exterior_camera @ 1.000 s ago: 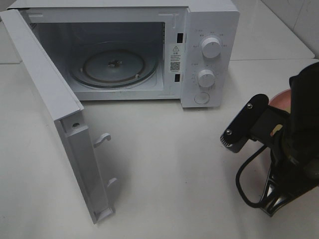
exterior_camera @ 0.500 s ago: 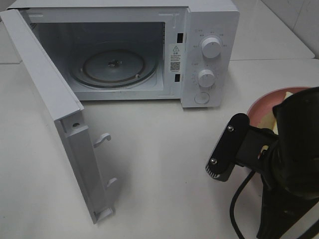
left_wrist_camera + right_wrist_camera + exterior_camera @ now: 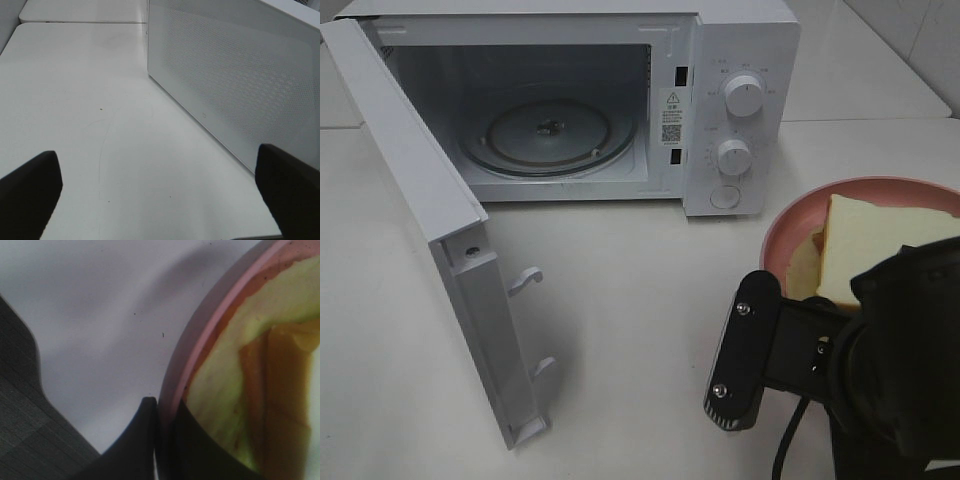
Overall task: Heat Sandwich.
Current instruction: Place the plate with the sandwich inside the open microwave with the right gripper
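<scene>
The sandwich (image 3: pixel 880 240), pale bread slices with a tan crust, lies on a round pink plate (image 3: pixel 778 235) at the right, in front of the microwave's control panel. My right arm (image 3: pixel 880 380) covers the plate's near side. In the right wrist view my right gripper (image 3: pixel 165 407) is shut on the plate's pink rim (image 3: pixel 210 325), with the sandwich (image 3: pixel 235 370) just inside the rim. My left gripper (image 3: pixel 157 165) is open over bare table, beside the outer face of the microwave door (image 3: pixel 240 75). It does not show in the exterior high view.
The white microwave (image 3: pixel 740 60) stands at the back with its door (image 3: pixel 410 170) swung wide open to the left. Its glass turntable (image 3: pixel 548 130) carries nothing. Two dials (image 3: pixel 742 97) sit on the right panel. The white table (image 3: pixel 640 300) stretches in front.
My right arm has shifted toward the front and left. The pink plate with the sandwich came with it and now shows far more, larger in the view. The left arm stayed put.
</scene>
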